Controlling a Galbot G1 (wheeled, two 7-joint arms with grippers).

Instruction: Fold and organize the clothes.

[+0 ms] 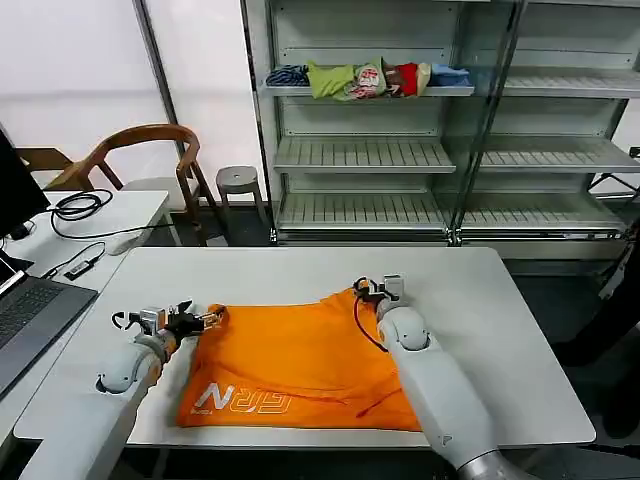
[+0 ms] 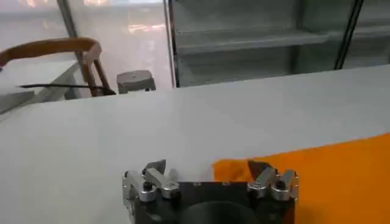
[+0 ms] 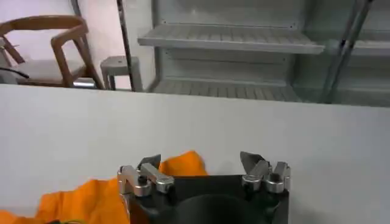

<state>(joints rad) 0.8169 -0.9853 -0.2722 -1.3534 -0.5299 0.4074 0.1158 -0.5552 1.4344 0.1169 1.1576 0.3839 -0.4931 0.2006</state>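
Orange T-shirt (image 1: 300, 365) lies spread flat on my desk (image 1: 480, 300), near the front edge, white lettering facing up at its front left corner. My left gripper (image 1: 205, 320) sits at the shirt's far left corner, jaws spread, gripping nothing. My right gripper (image 1: 375, 290) hovers at the far right corner, jaws apart and empty too.

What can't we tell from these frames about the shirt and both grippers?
- Orange T-shirt: near right corner hidden by the right arm in the head view; sleeves cannot be made out.
- Lettering: too small and skewed to read whole.
- Left gripper: fingers open at the shirt's corner; contact with the cloth hidden by its own body.
- Right gripper: open over the shirt's far corner; contact likewise hidden.
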